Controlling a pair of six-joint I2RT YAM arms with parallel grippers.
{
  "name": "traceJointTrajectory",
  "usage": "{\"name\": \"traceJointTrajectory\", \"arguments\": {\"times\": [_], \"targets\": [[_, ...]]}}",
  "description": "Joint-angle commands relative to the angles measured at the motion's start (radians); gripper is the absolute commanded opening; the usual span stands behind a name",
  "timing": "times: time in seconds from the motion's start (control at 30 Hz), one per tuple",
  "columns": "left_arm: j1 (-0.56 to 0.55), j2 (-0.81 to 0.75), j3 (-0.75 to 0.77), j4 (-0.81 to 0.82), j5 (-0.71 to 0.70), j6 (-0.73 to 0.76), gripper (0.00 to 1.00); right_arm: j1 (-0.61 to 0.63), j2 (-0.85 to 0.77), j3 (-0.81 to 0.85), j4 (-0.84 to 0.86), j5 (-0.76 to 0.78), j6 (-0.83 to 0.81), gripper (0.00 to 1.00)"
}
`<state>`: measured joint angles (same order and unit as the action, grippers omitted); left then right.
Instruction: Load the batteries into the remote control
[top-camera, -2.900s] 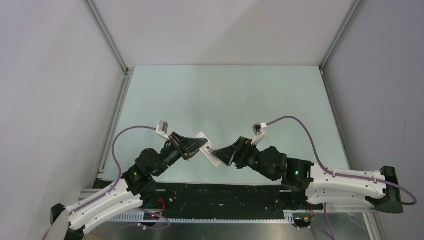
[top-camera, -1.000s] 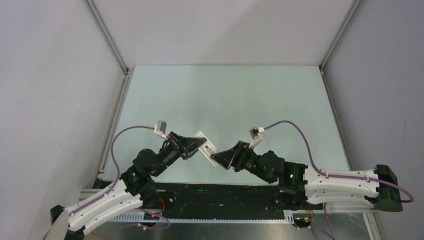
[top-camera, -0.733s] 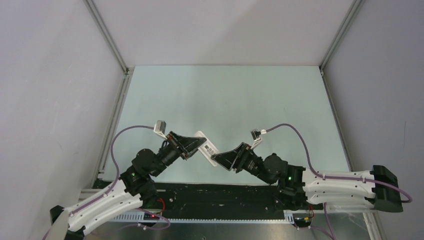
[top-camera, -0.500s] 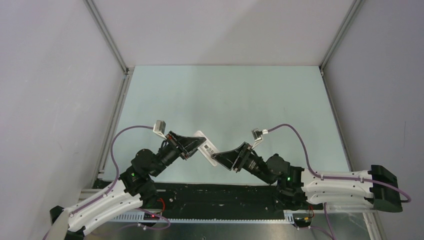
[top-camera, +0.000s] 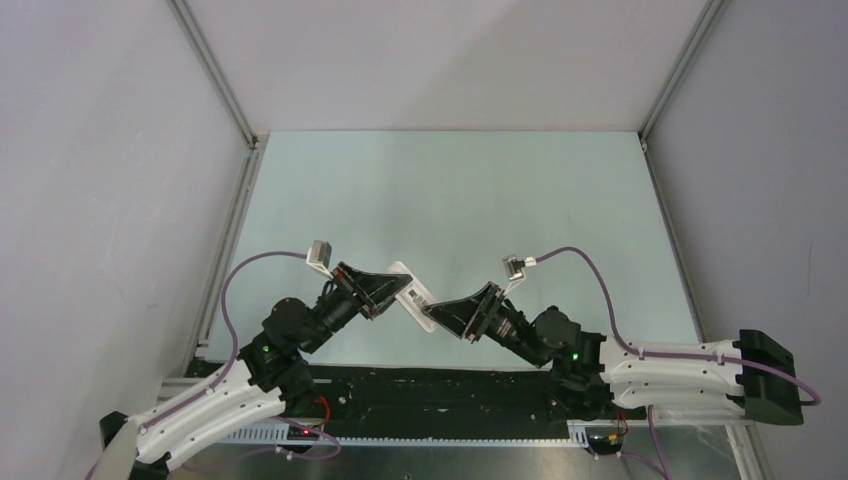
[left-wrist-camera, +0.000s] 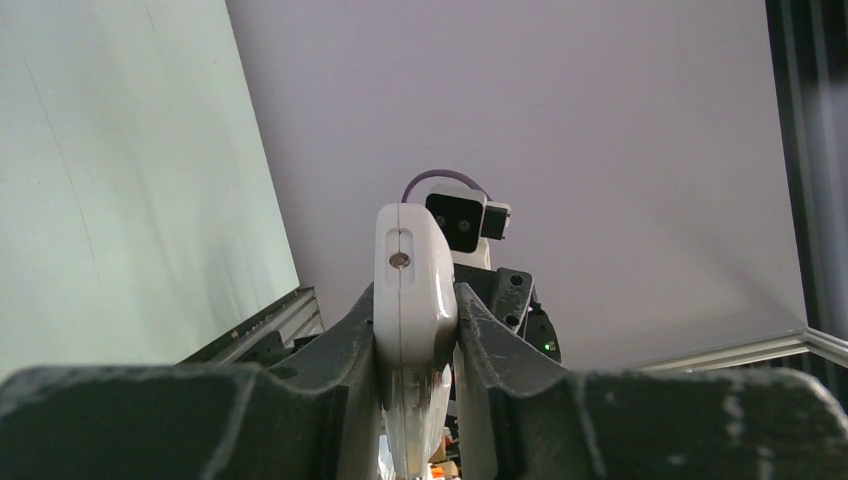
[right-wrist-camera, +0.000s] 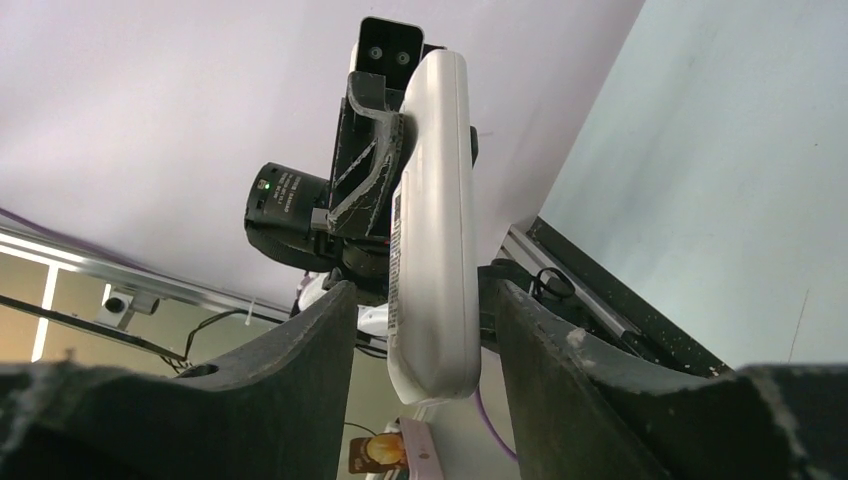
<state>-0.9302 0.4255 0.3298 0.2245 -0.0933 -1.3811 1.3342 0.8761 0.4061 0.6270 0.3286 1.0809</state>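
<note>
Left gripper (left-wrist-camera: 415, 298) is clamped tight across the flat faces of the remote control (right-wrist-camera: 437, 180). It is held by one end, out beyond the fingertips, in the air above the table (top-camera: 450, 190). Right gripper (right-wrist-camera: 425, 295) is set around the opposite end with jaws apart. A gap is seen on at least one side, so no grip is judged there; the other side is too close to call.

Remote is judged light, stiff hard plastic, smooth and likely slippery at the rounded edges. The thin battery cover could be popped or cracked if squeezed. Hold is best taken across the flat faces near an end, with the battery bay left clear of the fingers.

Batteries are not seen in any view. Battery compartment cannot be made out, nor whether its cover is on or off. Button face is hidden. Only narrow edges, one broad face and a bit of printed label (top-camera: 421, 297) are shown. Gripped end is cut off by the fingers in the left wrist view.
</note>
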Motion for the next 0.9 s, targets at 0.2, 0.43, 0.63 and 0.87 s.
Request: {"name": "traceJointTrajectory", "arguments": {"times": [0.2, 0.43, 0.63, 0.87], "targets": [[-0.002, -0.009, 0.034, 0.057, 0.011, -0.017, 0.00, -0.027, 0.043, 0.001, 0.091, -0.028, 0.019, 0.65], [-0.002, -0.017, 0.029, 0.055, 0.011, -0.014, 0.00, -0.033, 0.053, 0.001, 0.096, -0.034, 0.025, 0.53], [-0.002, -0.031, 0.016, 0.056, 0.002, -0.017, 0.01, -0.035, 0.047, 0.000, 0.078, -0.029, 0.024, 0.45], [-0.002, -0.052, 0.003, 0.056, -0.017, -0.018, 0.05, -0.035, 0.036, 0.001, 0.069, -0.022, 0.012, 0.37]]}}
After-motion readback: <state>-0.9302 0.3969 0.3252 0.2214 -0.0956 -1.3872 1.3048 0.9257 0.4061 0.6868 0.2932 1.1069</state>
